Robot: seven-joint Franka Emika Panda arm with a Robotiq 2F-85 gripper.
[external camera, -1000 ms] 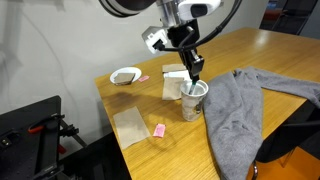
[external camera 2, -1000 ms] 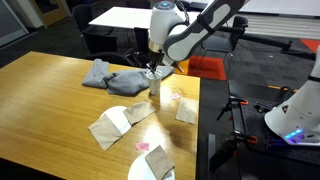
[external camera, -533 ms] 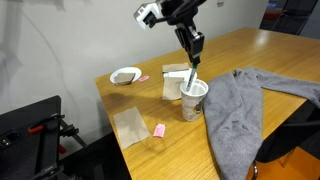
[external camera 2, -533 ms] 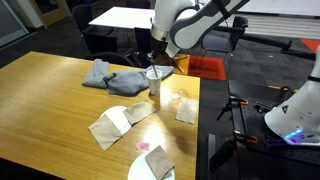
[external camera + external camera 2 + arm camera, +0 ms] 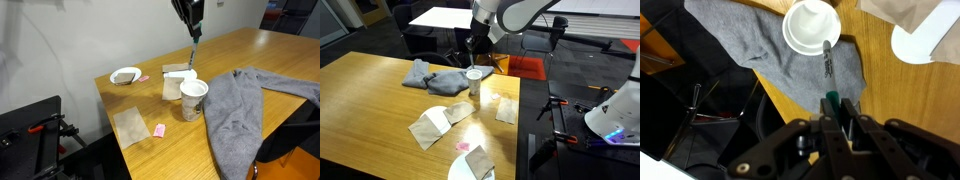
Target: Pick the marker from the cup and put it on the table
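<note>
thin green marker (image 5: 827, 65) pinched upright in gripper (image 5: 836, 118).

Light-brown wooden table (image 5: 250, 50) is carrying several loose items. The white paper cup (image 5: 193, 98) is standing upright, and a grey cloth (image 5: 245, 105) is lying crumpled just beside it. A tan napkin (image 5: 176, 86) is lying flat behind the cup. A shallow white dish (image 5: 126, 75) is sitting near the table corner. A second tan napkin (image 5: 131, 124) and a small pink packet (image 5: 160, 130) are lying side by side close to the edge.
</note>
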